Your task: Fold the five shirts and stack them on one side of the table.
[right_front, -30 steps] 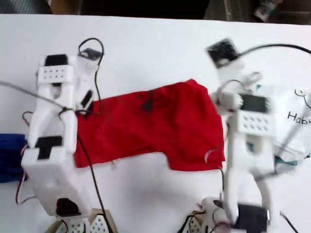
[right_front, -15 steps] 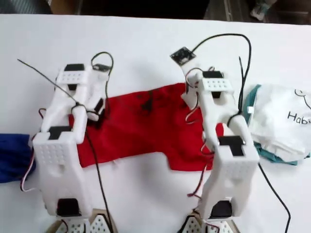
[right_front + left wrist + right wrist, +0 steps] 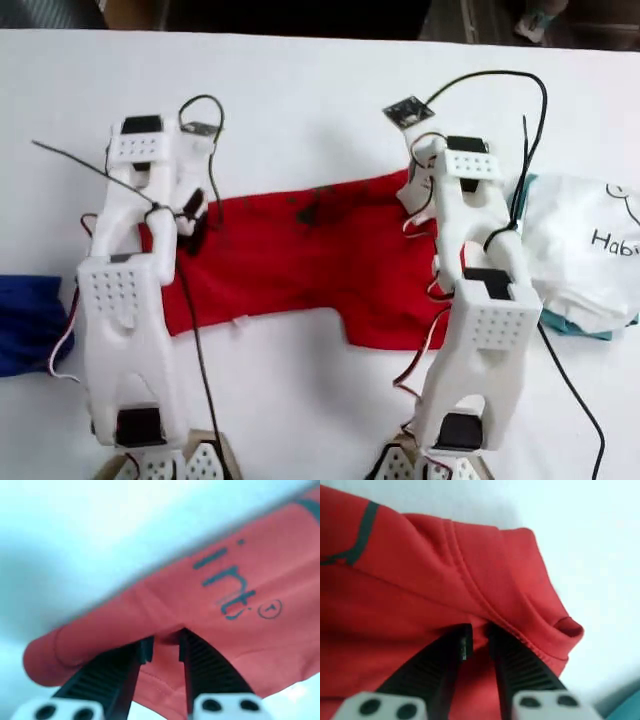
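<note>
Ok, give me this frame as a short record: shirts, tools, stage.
red shirt: lies across the table, between the arms
left tool: shut on red shirt, at a rolled edge
right tool: shut on red shirt, by a seam
blue shirt: at one table side
white shirt: at the opposite side
stage: red shirt gripped, not stacked

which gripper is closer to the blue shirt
Left. The left gripper pinches the red shirt at its end nearest the blue shirt; the right gripper pinches the far end.

Red shirt (image 3: 300, 265), dark-lettered; blue shirt (image 3: 22, 322); white shirt (image 3: 585, 250).
</note>
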You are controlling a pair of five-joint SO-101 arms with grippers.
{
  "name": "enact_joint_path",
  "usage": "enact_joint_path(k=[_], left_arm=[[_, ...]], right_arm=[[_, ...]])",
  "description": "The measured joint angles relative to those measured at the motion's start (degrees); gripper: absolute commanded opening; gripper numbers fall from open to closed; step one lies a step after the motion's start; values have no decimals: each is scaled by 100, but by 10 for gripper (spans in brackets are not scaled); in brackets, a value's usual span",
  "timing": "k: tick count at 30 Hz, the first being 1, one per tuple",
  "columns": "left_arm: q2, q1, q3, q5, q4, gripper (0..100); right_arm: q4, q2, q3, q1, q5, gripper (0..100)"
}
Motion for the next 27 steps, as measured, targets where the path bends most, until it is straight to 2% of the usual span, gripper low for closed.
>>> enact_joint_path(k=[4,10,16,20,23,27], left_arm=[[580,0,-1099,97,44,116],[352,0,-1213,105,35,116],[-554,-44,-299,105,18,116],[-1495,18,730,105,18,116],[-2057,211,1626,105,18,114],[-2479,325,2532,105,-158,115]], right_arm=[[70,-123,9,-123,176,81],[642,-993,26,-448,229,81],[1538,-1996,105,-800,237,113],[1908,-2549,747,-985,246,118],[1829,-3147,1635,-1108,404,114],[1160,-4255,3323,-1266,475,115]])
